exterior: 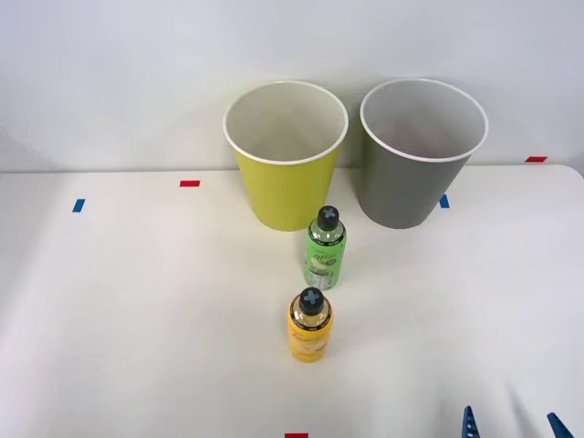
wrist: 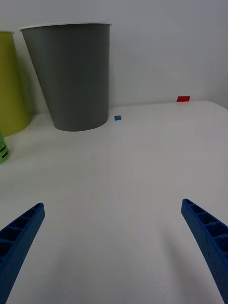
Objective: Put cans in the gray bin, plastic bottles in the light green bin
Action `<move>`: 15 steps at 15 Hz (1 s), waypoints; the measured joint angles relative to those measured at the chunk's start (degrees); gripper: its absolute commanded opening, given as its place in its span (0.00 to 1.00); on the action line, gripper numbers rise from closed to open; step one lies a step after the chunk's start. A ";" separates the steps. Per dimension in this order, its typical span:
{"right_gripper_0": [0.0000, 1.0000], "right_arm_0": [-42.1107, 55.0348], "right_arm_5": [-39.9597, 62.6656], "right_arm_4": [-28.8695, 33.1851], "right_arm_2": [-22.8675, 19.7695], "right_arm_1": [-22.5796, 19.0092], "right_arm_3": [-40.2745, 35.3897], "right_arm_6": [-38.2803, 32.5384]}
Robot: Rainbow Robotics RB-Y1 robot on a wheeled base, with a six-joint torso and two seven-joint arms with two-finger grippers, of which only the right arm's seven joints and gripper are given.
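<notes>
The right gripper (wrist: 114, 247) hung with its jaws spread wide and nothing between them, the 2 blue ribbed fingers (wrist: 21, 235) sitting far apart over bare white bench (exterior: 137, 301). In the front view the same tips (exterior: 470, 422) poked in at the near right corner, well apart from everything that mattered.

Out from there: the yellow bottle (exterior: 310, 326) stood upright near the middle of the bench, black cap on, and just behind it the green bottle (exterior: 325, 248), also upright. The 2 were near each other but not touching. Behind the green one, close to its cap, stood the light green bin (exterior: 286, 169), and to its right, almost rim to rim, the gray bin (exterior: 422, 164). Both bins looked empty, though their floors were hard to see. From the wrist, the gray bin (wrist: 73, 80) loomed straight ahead, with a slice of the lime one (wrist: 10, 90) and a sliver of the green bottle (wrist: 2, 149) at the frame's edge.

No cans were on the bench, so the job read as not yet started: the approach to a first bottle. The next move called for swinging left toward the yellow bottle, the nearer one, squaring the jaws around its body below the cap, and closing without nudging its green neighbour.
</notes>
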 measured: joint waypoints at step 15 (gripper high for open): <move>1.00 0.00 0.00 0.00 0.00 0.00 0.00 0.00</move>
